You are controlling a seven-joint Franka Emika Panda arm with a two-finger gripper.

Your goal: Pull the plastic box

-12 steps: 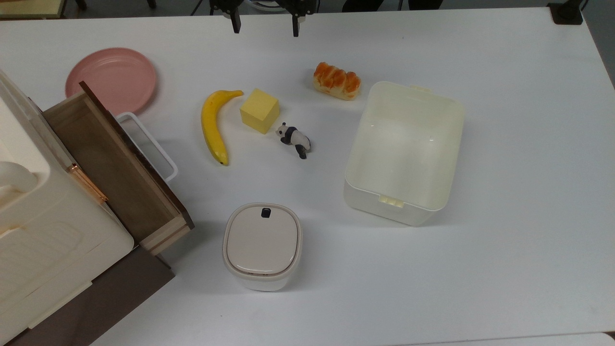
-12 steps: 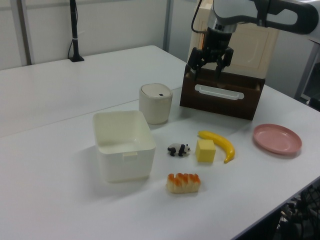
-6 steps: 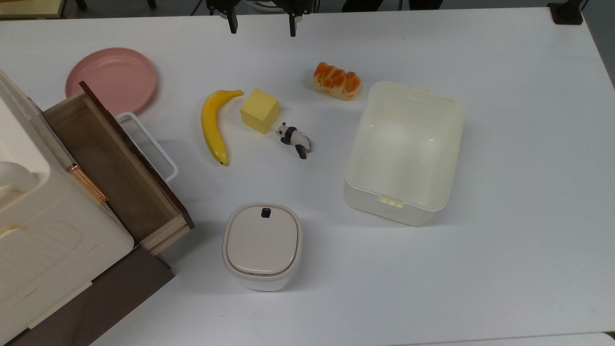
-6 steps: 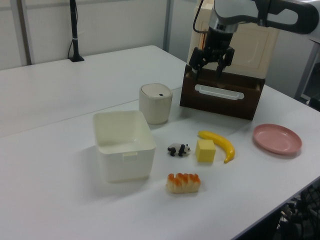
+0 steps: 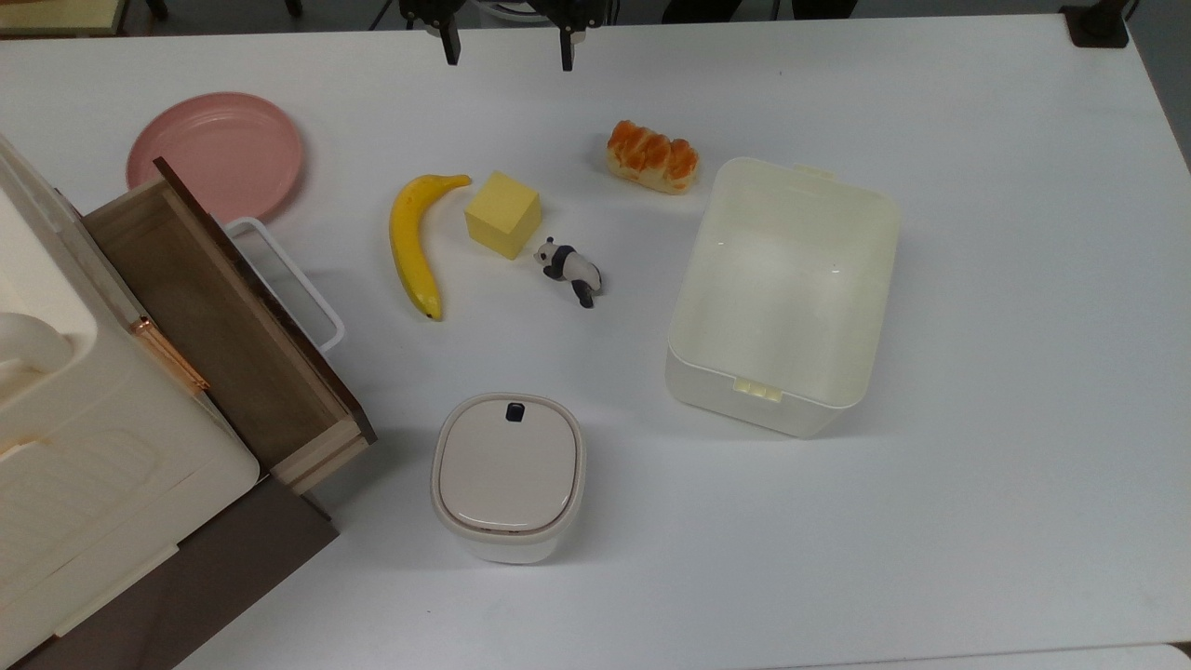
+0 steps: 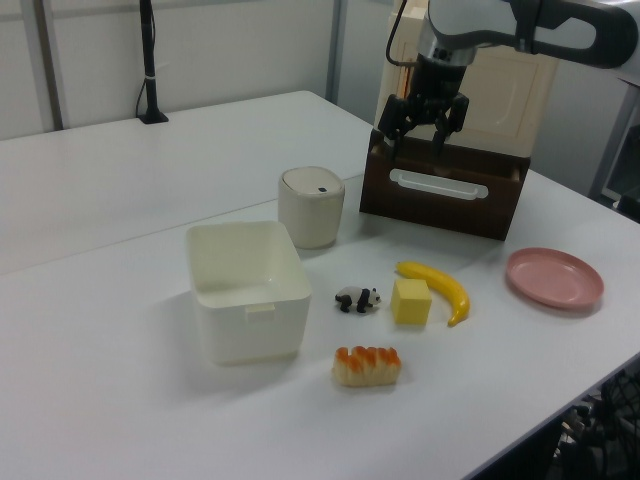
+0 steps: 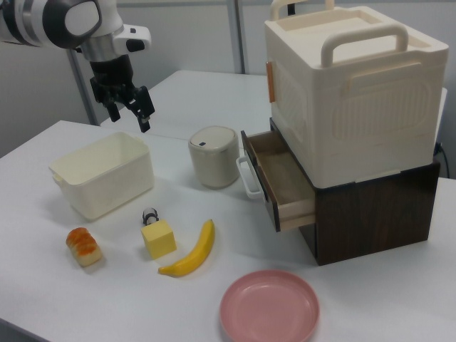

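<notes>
The plastic box (image 5: 783,296) is a large cream-white lidless tub standing empty on the white table at the top view's right; it also shows in the left view (image 6: 248,298) and the right view (image 7: 104,175). My gripper (image 5: 508,51) hangs open in the air at the top view's upper edge, well away from the box and holding nothing. In the left view the gripper (image 6: 411,139) appears in front of the dark drawer unit. In the right view the gripper (image 7: 130,119) hovers above and behind the box.
A bread roll (image 5: 653,155), toy panda (image 5: 568,265), yellow cube (image 5: 502,214) and banana (image 5: 412,244) lie left of the box in the top view. A lidded round container (image 5: 508,475) stands below them in that view, and a pink plate (image 5: 216,154) and a cabinet with an open wooden drawer (image 5: 223,316) stand further left.
The gripper drifted a little toward the top view's left a second ago, then held still. Nothing on the table moved.
</notes>
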